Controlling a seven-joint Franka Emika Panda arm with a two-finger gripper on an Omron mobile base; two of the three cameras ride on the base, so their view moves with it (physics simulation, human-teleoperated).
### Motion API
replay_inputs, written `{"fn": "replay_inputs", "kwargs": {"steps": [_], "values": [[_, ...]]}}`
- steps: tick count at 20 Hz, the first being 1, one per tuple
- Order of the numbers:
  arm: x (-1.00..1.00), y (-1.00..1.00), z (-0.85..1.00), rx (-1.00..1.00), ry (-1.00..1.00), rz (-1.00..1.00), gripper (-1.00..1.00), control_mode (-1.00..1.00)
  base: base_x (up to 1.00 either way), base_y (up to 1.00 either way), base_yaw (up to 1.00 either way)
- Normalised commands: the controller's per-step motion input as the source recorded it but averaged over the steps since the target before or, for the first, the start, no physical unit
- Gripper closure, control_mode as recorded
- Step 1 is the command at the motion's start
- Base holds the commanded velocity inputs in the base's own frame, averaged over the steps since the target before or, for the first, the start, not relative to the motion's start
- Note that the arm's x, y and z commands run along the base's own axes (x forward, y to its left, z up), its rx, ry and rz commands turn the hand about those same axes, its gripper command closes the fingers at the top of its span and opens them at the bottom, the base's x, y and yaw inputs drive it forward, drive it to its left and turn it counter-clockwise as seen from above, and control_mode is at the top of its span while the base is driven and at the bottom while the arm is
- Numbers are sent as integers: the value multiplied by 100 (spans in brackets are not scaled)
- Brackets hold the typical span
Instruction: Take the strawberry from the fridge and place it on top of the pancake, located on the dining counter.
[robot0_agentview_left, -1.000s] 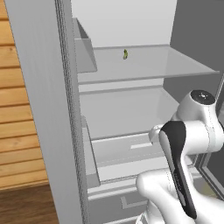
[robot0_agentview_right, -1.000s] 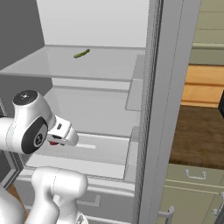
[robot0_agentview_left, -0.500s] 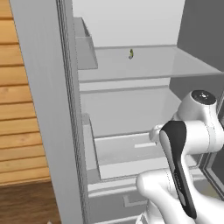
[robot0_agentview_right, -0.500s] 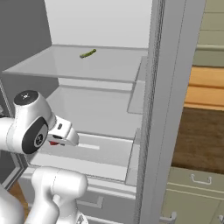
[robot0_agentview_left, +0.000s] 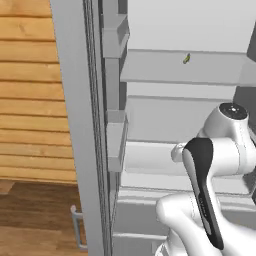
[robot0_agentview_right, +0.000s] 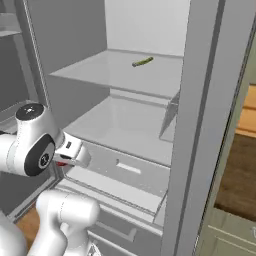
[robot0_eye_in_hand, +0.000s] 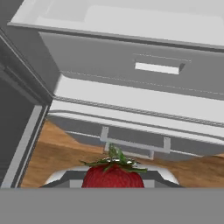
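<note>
Already the strawberry (robot0_eye_in_hand: 113, 174) sat at the bottom of the hand view, red with its green leafy cap up, pinched in the gripper (robot0_agentview_right: 64, 161), whose jaws stood wide apart around the fruit; in the right base view only a speck of red showed under the white hand. The hand hung low and outside the fridge (robot0_agentview_right: 125, 130), just in front of its lower drawers (robot0_eye_in_hand: 144, 76), with wood floor (robot0_eye_in_hand: 61, 155) visible beneath. Further out, the clear shelves were bare except for a small yellow-green curved item (robot0_agentview_right: 142, 62) on the upper shelf, well apart from the hand. Neither the pancake nor the dining counter could be seen, so the carry looked to have most of its way left. The main risk, as I judged it, was the fruit slipping: it was plump and rounded, filling the gap between the fingers, and a wide swing of the arm or a jolt from the driving base could roll it out. A second risk was the hand or elbow clipping the open door (robot0_agentview_left: 80, 125) or the drawer fronts while turning away. The hand view alone showed the berry plainly and the bar handle (robot0_eye_in_hand: 135, 144) of the lowest drawer; the left base view showed the door's inner bins (robot0_agentview_left: 116, 140) and a wood-panelled wall (robot0_agentview_left: 30, 95), with the arm's own body hiding the hand.
</note>
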Motion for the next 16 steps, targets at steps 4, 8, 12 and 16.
{"fn": "replay_inputs", "kwargs": {"steps": [4,8,12,16], "values": [[0,0,0,0,0,0,100,100,-54,-9,66],[0,0,0,0,0,0,100,100,-61,-5,72],[0,0,0,0,0,0,100,100,-62,0,75],[0,0,0,0,0,0,100,100,-57,0,75]]}}
